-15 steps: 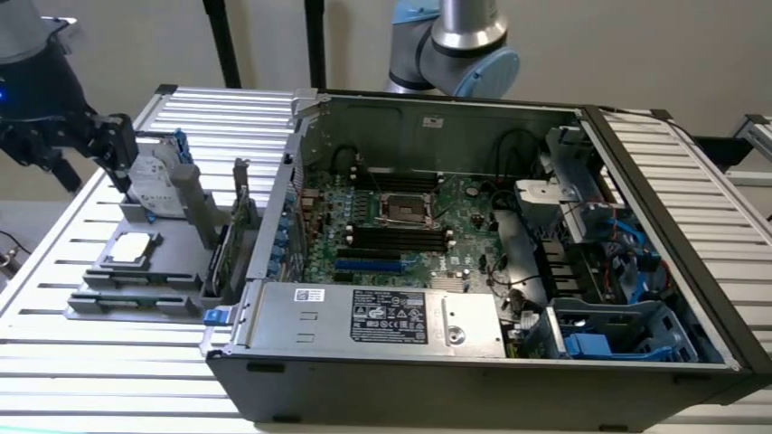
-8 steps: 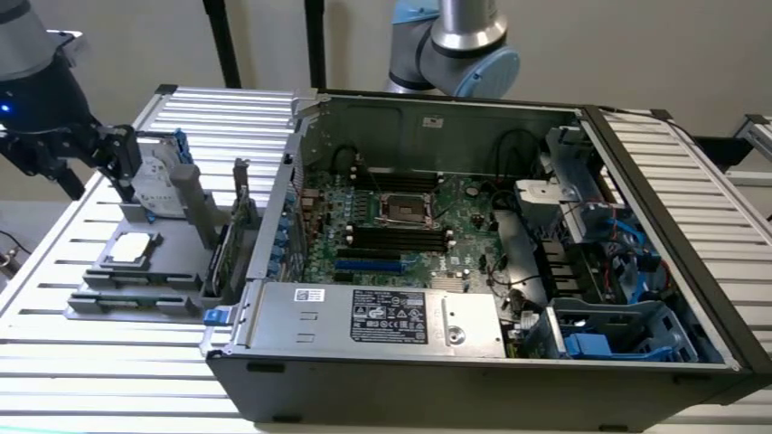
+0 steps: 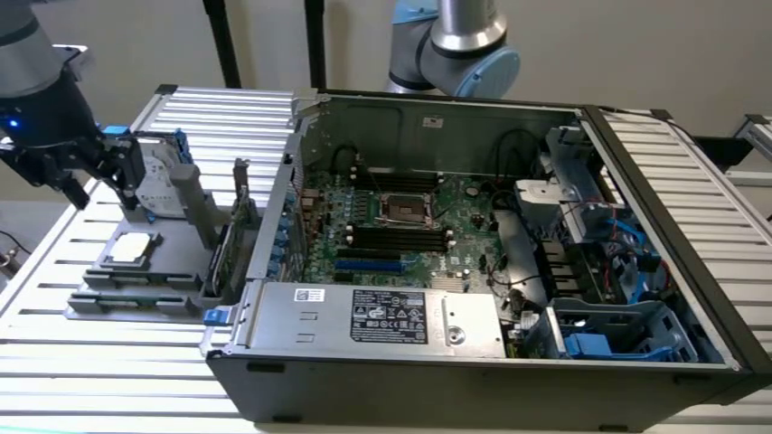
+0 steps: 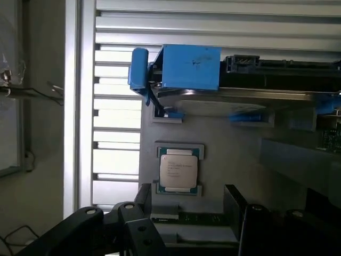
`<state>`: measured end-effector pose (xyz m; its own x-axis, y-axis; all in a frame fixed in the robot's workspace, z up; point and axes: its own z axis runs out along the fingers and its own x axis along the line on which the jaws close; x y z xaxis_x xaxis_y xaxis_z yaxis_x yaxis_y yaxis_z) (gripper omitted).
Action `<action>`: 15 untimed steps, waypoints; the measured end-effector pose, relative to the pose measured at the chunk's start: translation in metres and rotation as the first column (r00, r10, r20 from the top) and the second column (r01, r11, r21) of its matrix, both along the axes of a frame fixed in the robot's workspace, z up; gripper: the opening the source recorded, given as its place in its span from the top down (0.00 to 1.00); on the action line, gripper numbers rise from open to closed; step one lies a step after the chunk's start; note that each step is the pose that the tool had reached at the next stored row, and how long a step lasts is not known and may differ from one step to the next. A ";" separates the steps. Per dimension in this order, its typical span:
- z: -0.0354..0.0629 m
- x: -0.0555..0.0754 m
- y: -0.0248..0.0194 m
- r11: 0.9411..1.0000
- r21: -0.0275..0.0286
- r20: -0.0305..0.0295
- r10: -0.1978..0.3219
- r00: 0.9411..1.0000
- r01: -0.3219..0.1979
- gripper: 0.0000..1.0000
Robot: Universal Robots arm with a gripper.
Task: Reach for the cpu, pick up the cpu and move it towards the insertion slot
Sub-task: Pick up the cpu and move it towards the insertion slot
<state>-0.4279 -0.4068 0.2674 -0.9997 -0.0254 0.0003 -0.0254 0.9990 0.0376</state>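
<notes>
Pincer (image 3: 100, 185) hangs released, fingers (image 4: 133, 218) spread wide with nothing between them, above the grey tray (image 3: 179, 260) at the exterior view's left end of the slatted bench (image 3: 72, 362). The cpu (image 3: 130, 249) lies flat in its seat on that tray, below the pincer and apart from it. In the wrist view it sits in line with the gap between the fingers. Square chip, no long axis, edges square to the tray. Just past it the hard drive (image 3: 163, 185) stands on edge with its blue rails. Well beyond, toward the exterior view's right, the insertion slot (image 3: 404, 208) lies inside the open case (image 3: 483, 380).
</notes>
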 end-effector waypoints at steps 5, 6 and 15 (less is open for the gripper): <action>-0.0091 0.000 -0.0015 1.000 0.000 0.000 0.000 1.000 0.000 0.35; -0.0109 0.000 -0.0018 1.000 0.000 0.000 0.000 1.000 0.000 0.35; -0.0272 0.000 -0.0045 1.000 0.000 0.000 0.000 1.000 0.000 0.35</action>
<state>-0.4279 -0.4113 0.2402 -0.9997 -0.0253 0.0004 -0.0253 0.9990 0.0376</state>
